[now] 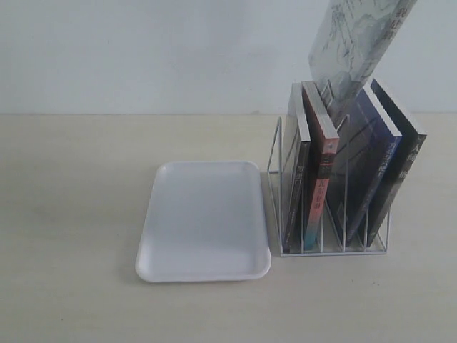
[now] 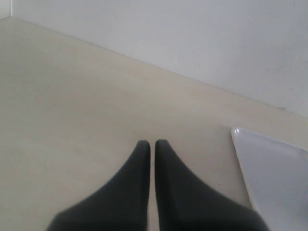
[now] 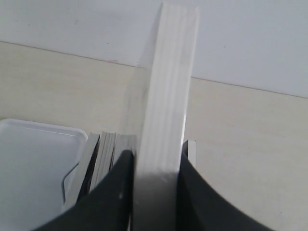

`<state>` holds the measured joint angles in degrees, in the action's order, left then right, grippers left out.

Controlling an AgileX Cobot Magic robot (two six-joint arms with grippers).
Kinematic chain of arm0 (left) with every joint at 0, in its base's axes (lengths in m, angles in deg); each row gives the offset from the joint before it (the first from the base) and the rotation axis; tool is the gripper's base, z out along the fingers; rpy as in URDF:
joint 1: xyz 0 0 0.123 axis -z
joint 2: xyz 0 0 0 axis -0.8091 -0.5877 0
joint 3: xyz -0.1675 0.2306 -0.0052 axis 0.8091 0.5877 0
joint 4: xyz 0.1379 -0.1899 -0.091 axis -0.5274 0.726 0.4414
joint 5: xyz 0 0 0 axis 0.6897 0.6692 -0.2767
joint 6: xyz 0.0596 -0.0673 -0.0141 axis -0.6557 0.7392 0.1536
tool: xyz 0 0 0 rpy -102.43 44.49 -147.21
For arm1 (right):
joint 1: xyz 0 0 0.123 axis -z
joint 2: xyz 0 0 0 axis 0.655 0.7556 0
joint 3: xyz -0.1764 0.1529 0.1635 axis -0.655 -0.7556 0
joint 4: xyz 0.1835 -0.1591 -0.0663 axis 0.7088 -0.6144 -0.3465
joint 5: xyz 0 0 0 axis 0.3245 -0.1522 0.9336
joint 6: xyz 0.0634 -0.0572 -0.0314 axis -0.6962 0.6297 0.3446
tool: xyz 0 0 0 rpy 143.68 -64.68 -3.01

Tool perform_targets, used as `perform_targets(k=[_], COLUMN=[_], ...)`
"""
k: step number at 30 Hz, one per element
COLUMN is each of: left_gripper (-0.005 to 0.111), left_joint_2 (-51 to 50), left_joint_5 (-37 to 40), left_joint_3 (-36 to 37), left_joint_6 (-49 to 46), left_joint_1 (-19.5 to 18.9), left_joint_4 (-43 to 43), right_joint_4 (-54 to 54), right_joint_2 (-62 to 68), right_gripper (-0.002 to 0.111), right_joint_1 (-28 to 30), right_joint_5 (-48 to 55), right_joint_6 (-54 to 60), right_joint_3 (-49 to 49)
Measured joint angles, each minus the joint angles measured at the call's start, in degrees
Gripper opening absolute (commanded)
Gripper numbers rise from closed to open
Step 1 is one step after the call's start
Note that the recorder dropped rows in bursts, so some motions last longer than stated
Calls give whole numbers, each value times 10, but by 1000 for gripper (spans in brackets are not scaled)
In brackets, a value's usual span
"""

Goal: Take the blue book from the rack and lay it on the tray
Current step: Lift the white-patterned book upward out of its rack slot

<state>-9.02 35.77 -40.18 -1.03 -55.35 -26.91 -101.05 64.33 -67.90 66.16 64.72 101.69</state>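
Here, a pale book [image 1: 353,43] is gripped by the right gripper [image 3: 156,158] and held above the rack [image 1: 332,251]; the blue book [image 1: 371,146] is seen standing in a right-hand slot, the tray [image 1: 203,221] beside the rack. The left gripper [image 2: 153,144] is closed on nothing

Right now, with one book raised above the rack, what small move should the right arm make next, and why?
Probably lift straight up a little higher. The right fingers clamp the lifted book, yet its lower end appears to sit between the tops of the other books in the rack, so a sideways move now might snag.
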Motion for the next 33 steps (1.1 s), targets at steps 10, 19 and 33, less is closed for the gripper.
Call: perform_targets(k=[10,19,33], left_gripper=[4,4,4], left_joint_2=[0,0,0], left_joint_5=[0,0,0], left_joint_3=[0,0,0], left_joint_6=[0,0,0], left_joint_1=[0,0,0], left_joint_4=[0,0,0], right_joint_4=[-31,-10,10], right_joint_2=[4,14,25], right_gripper=[0,0,0], right_joint_1=[0,0,1], right_joint_5=[8,35,68], right_joint_6=[-8,19,29], right_joint_3=[18,48,93])
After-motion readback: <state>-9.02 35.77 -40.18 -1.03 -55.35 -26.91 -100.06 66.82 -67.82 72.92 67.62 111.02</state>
